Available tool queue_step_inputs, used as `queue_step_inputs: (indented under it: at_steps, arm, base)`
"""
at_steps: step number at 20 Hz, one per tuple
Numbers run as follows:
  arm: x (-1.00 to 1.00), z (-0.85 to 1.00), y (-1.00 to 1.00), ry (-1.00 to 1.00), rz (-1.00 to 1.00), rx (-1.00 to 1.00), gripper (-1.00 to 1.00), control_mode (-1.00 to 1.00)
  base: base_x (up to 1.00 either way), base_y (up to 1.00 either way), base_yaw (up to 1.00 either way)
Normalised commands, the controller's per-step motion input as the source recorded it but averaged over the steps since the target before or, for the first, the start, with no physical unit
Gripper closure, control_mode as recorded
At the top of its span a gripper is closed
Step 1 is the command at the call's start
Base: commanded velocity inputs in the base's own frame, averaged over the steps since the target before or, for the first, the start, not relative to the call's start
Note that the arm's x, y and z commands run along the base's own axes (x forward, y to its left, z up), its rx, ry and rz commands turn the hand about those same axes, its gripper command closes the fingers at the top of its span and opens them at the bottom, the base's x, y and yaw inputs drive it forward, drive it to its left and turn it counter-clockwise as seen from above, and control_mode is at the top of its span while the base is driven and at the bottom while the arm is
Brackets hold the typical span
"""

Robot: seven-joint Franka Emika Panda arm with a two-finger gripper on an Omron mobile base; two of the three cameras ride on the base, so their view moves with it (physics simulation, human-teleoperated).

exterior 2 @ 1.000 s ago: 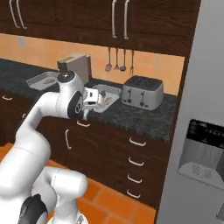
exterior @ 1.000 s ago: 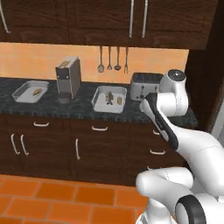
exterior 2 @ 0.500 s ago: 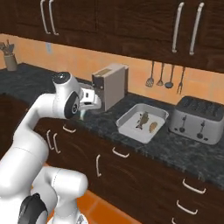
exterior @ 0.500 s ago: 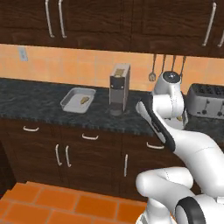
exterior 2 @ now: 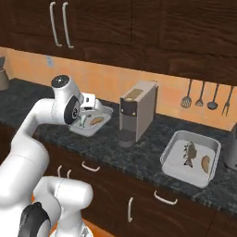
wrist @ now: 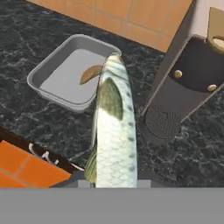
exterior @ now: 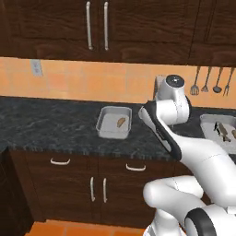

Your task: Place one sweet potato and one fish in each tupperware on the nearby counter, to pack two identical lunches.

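My gripper [exterior 2: 85,114] is shut on a silvery-green fish [wrist: 113,127], which hangs lengthwise in front of the hand camera. Its fingertips show on either side of the fish [exterior 2: 82,121]. Just beyond the fish, a grey tupperware [wrist: 52,75] sits on the black speckled counter [wrist: 30,120] and holds one sweet potato [wrist: 89,73]. In the left base view the same tupperware [exterior: 107,131] and sweet potato [exterior: 121,122] lie left of the arm. A second tupperware [exterior 2: 173,159], further right, holds a fish [exterior 2: 189,152] and a sweet potato [exterior 2: 205,163].
A coffee machine [exterior 2: 136,111] stands on the counter [exterior 2: 143,155] between the two containers, close to the right of the held fish. Kitchen utensils [exterior 2: 203,95] hang on the orange wall. Dark cabinet fronts with silver handles [exterior: 59,162] run below the worktop.
The base has driven left along the counter, so the whole scene shifted right. The left tupperware now lies in front of the hand. The fish stays in the shut gripper.
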Motion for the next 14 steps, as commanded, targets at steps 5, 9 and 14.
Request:
queue_step_inputs:
  at_steps: [5, 9, 14]
  arm:
    - [0.0, 0.0, 0.0, 0.0, 0.0, 0.0, 1.0, 1.0]
    - [0.0, 0.0, 0.0, 0.0, 0.0, 0.0, 1.0, 1.0]
    - [0.0, 0.0, 0.0, 0.0, 0.0, 0.0, 1.0, 1.0]
  base:
    - [0.67, 1.0, -0.47]
    - [0.38, 0.81, -0.5]
    - [0.14, 0.33, -0.48]
